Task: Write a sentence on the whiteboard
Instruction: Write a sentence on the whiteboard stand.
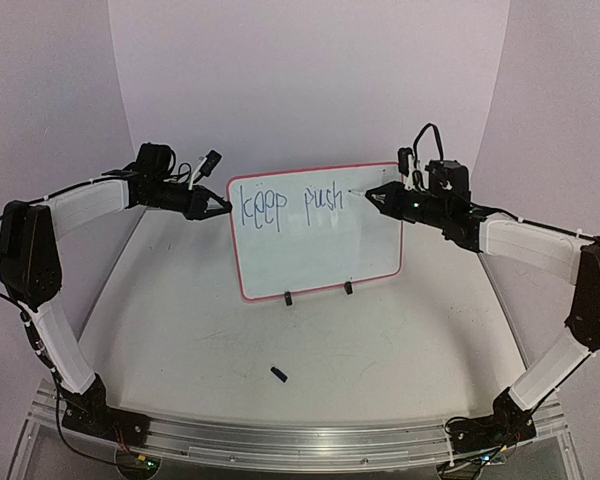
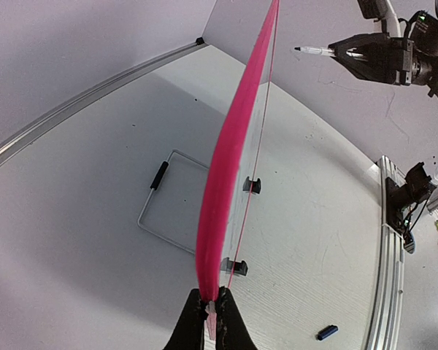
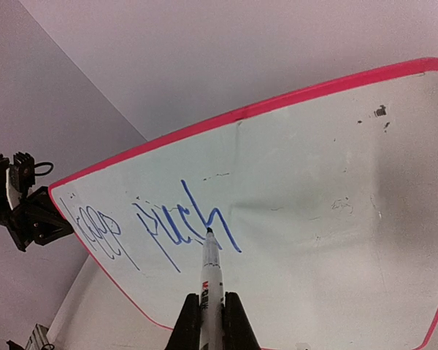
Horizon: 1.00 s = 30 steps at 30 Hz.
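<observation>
The whiteboard (image 1: 320, 240) stands upright on two black clip feet mid-table, white with a red-pink rim. Blue lettering, the sentence (image 1: 292, 204), reads "keep push" along its upper part. My left gripper (image 1: 223, 206) is shut on the board's left rim; in the left wrist view its gripper (image 2: 213, 310) pinches the pink edge (image 2: 230, 168). My right gripper (image 1: 372, 197) is shut on a white marker (image 3: 209, 288), whose tip is just off the board near the "h" of the sentence (image 3: 193, 222) on the whiteboard (image 3: 314, 219). The right gripper (image 3: 212, 306) holds the marker's barrel.
A small dark blue marker cap (image 1: 278, 374) lies on the table in front of the board, also visible as the cap (image 2: 326, 332). A wire stand (image 2: 168, 200) lies flat behind the board. Aluminium rail (image 1: 280, 440) runs along the near edge.
</observation>
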Tool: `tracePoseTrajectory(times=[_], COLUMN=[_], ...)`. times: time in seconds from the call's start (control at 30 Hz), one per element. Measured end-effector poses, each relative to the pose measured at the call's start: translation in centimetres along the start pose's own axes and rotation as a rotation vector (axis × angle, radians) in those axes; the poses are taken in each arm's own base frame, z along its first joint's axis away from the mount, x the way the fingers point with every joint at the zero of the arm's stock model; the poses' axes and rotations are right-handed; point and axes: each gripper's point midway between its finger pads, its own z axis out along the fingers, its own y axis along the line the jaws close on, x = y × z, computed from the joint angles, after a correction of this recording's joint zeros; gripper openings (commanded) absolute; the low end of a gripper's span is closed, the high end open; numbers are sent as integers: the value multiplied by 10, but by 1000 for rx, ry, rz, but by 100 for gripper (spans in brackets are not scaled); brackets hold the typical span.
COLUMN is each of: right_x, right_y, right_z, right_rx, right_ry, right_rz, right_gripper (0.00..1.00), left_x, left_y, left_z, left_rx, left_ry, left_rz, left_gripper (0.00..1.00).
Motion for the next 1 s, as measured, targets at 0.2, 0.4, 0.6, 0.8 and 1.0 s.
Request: tracePoseTrajectory(times=[0.2, 0.4, 0.6, 0.8, 1.0], right_x=[-1, -1, 1, 2, 5], right_y=[-7, -9, -10, -14, -16], right_z=[4, 14, 19, 21, 22], right_rx=[7, 1, -1, 5, 11], right_ry=[10, 20, 27, 31, 37], right_rz=[7, 5, 6, 11, 16], right_gripper=[0, 0, 0, 0, 0], left_x=[0, 0, 0, 0, 0], left_y=[-1, -1, -1, -1, -1], left_z=[0, 1, 1, 1, 1], left_rx=[1, 2, 2, 2, 2], left_ry=[1, 1, 1, 1, 1], left_rz=[2, 2, 3, 3, 3], left_gripper=[0, 0, 0, 0, 0])
